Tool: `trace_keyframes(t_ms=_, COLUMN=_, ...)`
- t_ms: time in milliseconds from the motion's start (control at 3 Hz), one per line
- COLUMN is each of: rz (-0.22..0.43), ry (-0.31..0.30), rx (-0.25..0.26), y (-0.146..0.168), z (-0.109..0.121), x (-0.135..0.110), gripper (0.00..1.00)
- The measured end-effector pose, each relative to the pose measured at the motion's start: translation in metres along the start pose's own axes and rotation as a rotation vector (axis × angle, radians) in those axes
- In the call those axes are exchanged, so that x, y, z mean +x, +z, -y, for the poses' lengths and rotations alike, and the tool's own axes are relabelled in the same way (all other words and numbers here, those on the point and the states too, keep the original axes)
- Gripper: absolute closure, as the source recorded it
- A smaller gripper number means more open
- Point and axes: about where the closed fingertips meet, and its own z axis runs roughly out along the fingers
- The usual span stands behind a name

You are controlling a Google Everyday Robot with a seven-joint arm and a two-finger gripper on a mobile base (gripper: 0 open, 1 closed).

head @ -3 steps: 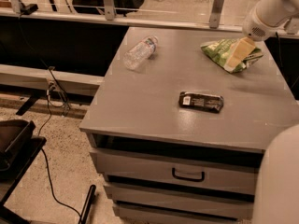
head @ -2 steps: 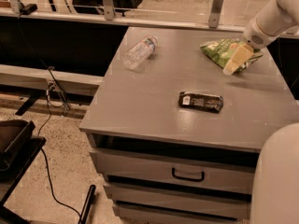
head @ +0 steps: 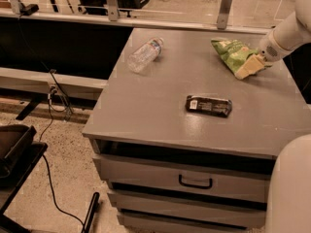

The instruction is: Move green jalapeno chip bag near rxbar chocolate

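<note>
The green jalapeno chip bag (head: 232,53) lies at the far right of the grey cabinet top (head: 155,106), crinkled, with white and darker green print that cannot be read. The rxbar chocolate (head: 209,105) lies flat nearer the front edge, well apart from the bag. Its glossy black wrapper carries a white label patch at the left end, and the lettering there is too small to make out. A clear plastic bottle (head: 144,55) rests on its side toward the far left of the top, cap pointing away from the camera. It has a pale label band near the neck, and I cannot tell whether anything is inside. Below the top is a dark open slot, then a closed drawer with a dark handle (head: 195,182); what it holds is hidden. The white arm (head: 291,33) reaches in from the upper right and slopes down to the left. Its tan gripper (head: 250,67) sits low on the tabletop, touching the bag's near right end. Whether the gripper is open or clamped on the bag cannot be told.
</note>
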Motion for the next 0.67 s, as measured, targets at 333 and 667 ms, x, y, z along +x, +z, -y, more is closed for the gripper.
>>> trace_keyframes(t_ms=333, rz=0.022, ry=-0.001, rx=-0.031, y=0.0026, z=-0.0057, x=-0.0051, gripper=0.64)
trace_keyframes(t_ms=667, rz=0.022, ry=-0.001, rx=-0.031, y=0.0019, z=-0.0055, x=-0.0055, gripper=0.87)
